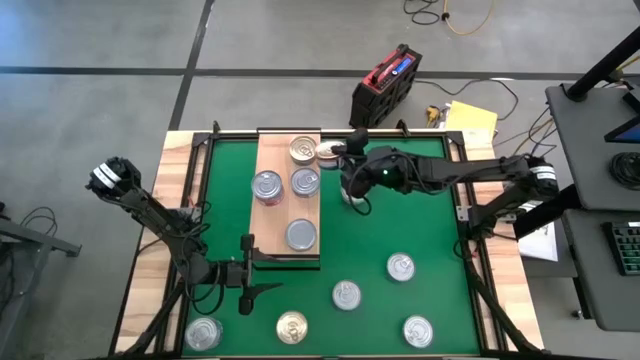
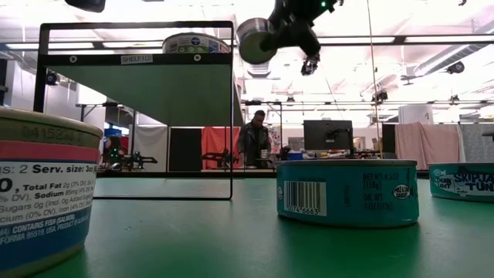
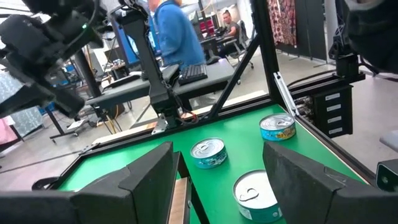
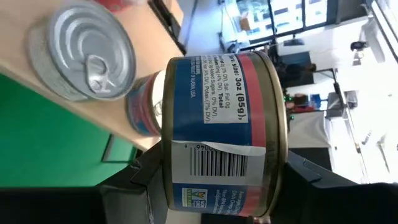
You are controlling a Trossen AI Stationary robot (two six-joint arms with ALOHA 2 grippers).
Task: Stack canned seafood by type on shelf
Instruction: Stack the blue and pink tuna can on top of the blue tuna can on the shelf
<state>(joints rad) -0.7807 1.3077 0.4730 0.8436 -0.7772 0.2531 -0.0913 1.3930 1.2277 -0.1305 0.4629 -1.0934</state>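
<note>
right gripper (image 1: 345, 170): raised above the green mat just off the far right edge of the shelf, fingers clamped on a tin held roughly upright; the right wrist view shows the held tin (image 4: 221, 134) with a blue and red label and a barcode, pinched between both dark fingers.
left gripper (image 1: 247, 272): waiting at the near end of the shelf, raised well above the mat, fingers (image 3: 149, 177) spread apart with nothing between them.
shelf (image 1: 272, 225): light wooden board lying lengthways on the left half of the mat.
tins on the shelf: four in the high view, one gold-lidded tin (image 1: 302, 150) at the far end, two silver ones (image 1: 266, 186) side by side in the middle, one silver (image 1: 301, 234) nearer the left gripper.
tins off the shelf: five loose at the near side, three silver ones (image 1: 401, 267) on the mat, a gold one (image 1: 292, 327) and another silver one (image 1: 204, 334) toward the near left corner.
green mat (image 1: 420, 225): covers the table top inside a black frame.
background: a person (image 2: 252, 143) stands in the room beyond the table in the low view.
</note>
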